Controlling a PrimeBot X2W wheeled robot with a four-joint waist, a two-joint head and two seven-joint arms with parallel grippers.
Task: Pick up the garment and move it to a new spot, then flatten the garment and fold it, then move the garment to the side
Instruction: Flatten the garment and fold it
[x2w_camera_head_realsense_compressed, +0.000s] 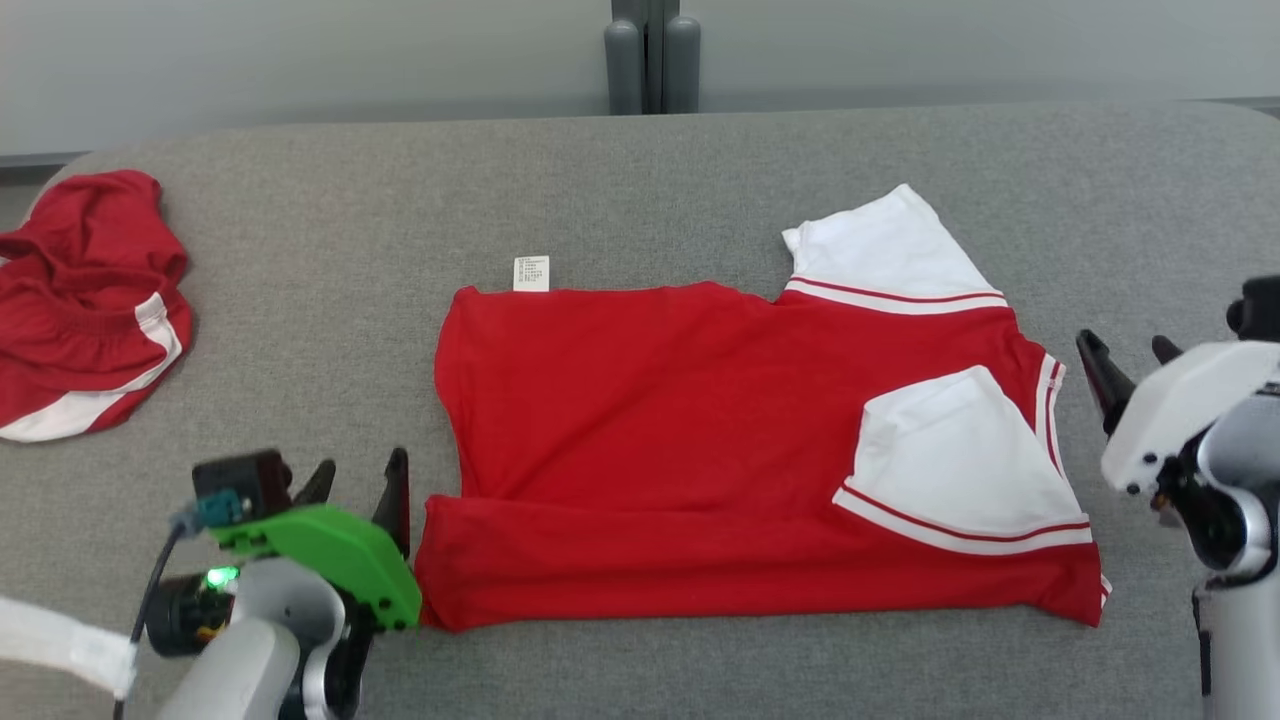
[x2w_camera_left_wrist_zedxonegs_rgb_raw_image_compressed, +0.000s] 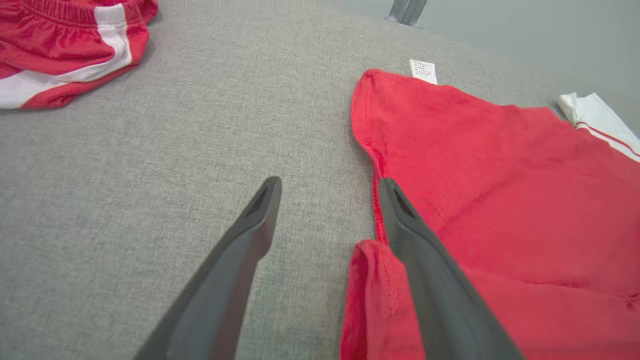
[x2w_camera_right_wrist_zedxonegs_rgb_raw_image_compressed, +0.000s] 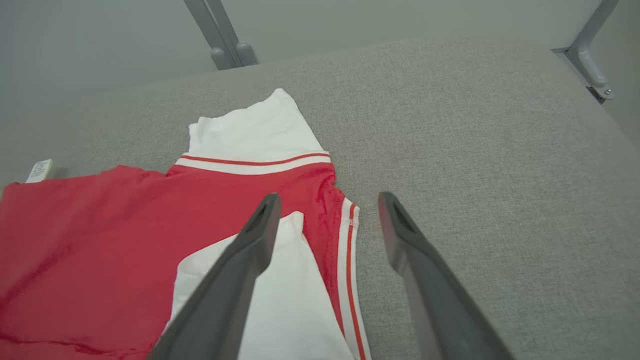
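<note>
The red garment (x2w_camera_head_realsense_compressed: 700, 450) lies flat near the middle of the grey table (x2w_camera_head_realsense_compressed: 640, 160), its near edge folded up over itself in a long strip, so whatever is under that fold is covered. One white sleeve (x2w_camera_head_realsense_compressed: 955, 460) is folded in over the red body and hides the cloth beneath it; the other white sleeve (x2w_camera_head_realsense_compressed: 885, 245) sticks out on the far side. A small white label (x2w_camera_head_realsense_compressed: 531, 273) pokes out at the far edge, its print too fine to read. The left gripper (x2w_camera_head_realsense_compressed: 362, 465) sits just beside the garment's left end with its two dark fingers spread and nothing between them; from its wrist camera one finger overlaps the folded hem, but I cannot tell whether it touches the cloth. The right gripper (x2w_camera_head_realsense_compressed: 1123, 345) hangs just off the garment's right end, fingers likewise spread and holding nothing. Both arms are cut off by the frame edges. A second red and white piece of clothing (x2w_camera_head_realsense_compressed: 90, 300) lies crumpled well apart at the table's left, partly cut off by the picture's edge
</note>
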